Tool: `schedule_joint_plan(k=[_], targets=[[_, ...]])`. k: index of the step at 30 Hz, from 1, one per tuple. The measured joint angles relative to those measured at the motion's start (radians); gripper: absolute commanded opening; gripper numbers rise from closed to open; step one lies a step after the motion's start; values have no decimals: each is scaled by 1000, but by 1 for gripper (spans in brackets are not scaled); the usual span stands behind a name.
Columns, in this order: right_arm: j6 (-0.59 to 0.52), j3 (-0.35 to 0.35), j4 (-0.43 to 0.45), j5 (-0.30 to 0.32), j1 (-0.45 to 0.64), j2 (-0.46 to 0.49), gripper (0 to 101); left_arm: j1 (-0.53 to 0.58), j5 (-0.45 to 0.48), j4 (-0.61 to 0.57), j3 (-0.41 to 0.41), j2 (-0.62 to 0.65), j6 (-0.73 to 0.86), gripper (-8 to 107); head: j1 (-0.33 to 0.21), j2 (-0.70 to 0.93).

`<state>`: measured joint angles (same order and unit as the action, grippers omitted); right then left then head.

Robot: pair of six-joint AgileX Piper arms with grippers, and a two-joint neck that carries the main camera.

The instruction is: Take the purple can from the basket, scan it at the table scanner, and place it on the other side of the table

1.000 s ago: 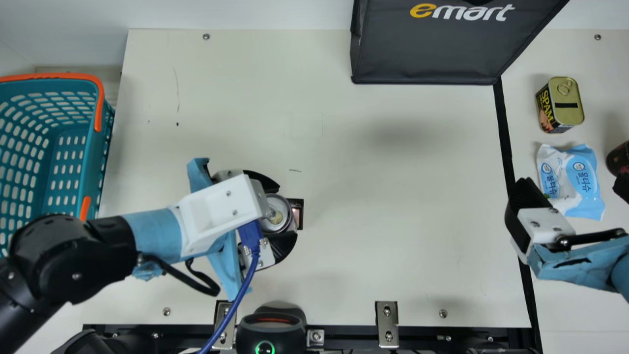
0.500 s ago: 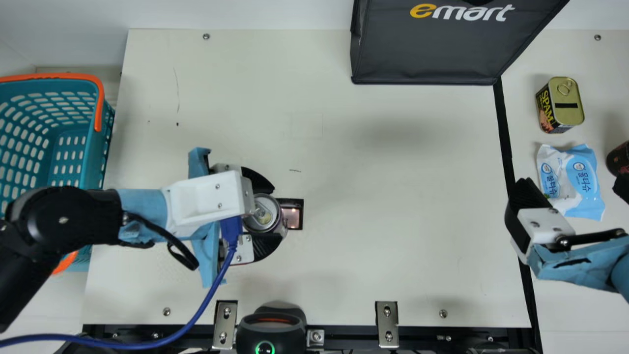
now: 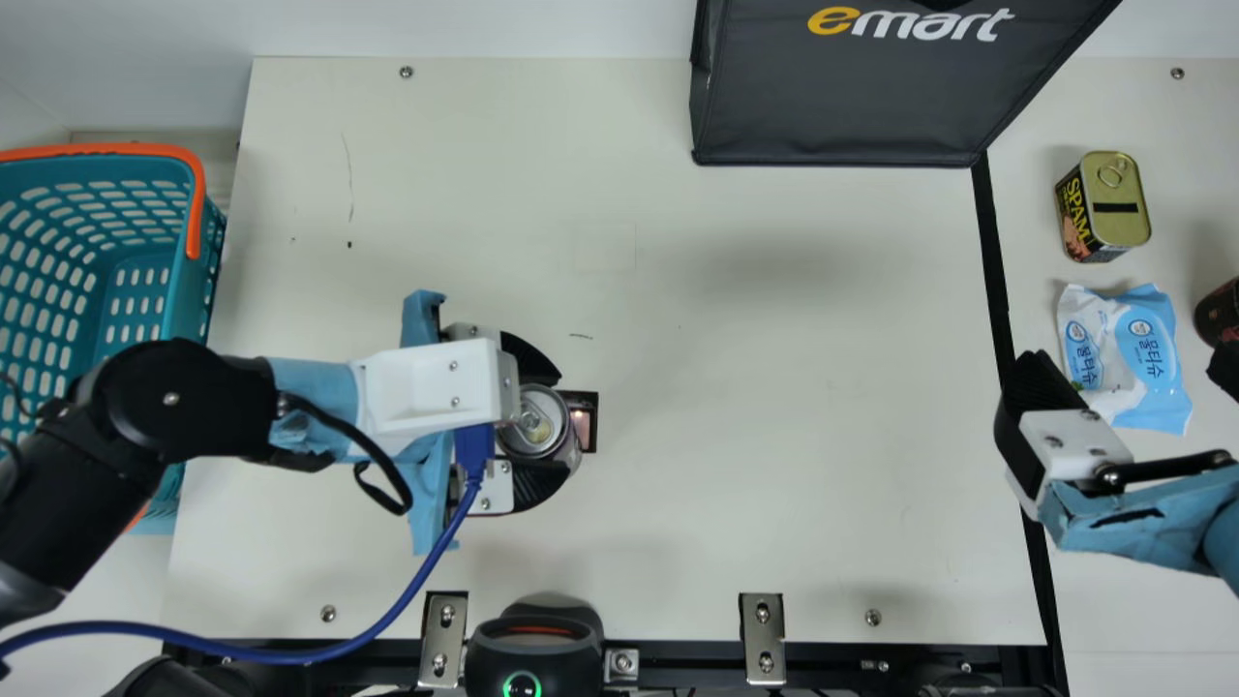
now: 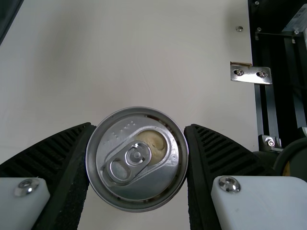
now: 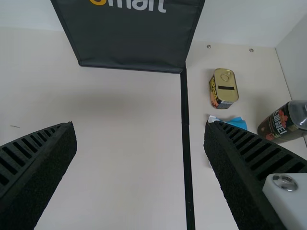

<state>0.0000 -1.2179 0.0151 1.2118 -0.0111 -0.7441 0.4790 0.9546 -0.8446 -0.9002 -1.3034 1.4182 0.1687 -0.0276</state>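
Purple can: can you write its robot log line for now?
Purple can: upright | Left end effector: shut on can | Place: at dark-framed table window | Right end effector: open, nothing held

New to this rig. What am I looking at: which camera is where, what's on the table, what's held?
A two-armed robot at a cream table. The main view looks down from a camera between the arms; each wrist view comes from that arm's own wrist. The left gripper holds the purple can between its fingers, next to the dark-framed scanner window. The right gripper is open and holds nothing. At the left is a teal basket; at the back, a black bag; at the right, a gold-topped tin and a wipes packet.
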Motion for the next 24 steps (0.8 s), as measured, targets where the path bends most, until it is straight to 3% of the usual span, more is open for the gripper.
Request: schedule_joint_plan(k=[10,24], targets=[[0,0,0,0,0,0,95,2,-26,-38,20,-39,45,-8,-2,-2],[0,0,0,0,0,0,95,-24,-2,-40,32,-54,104,39,0,0]])
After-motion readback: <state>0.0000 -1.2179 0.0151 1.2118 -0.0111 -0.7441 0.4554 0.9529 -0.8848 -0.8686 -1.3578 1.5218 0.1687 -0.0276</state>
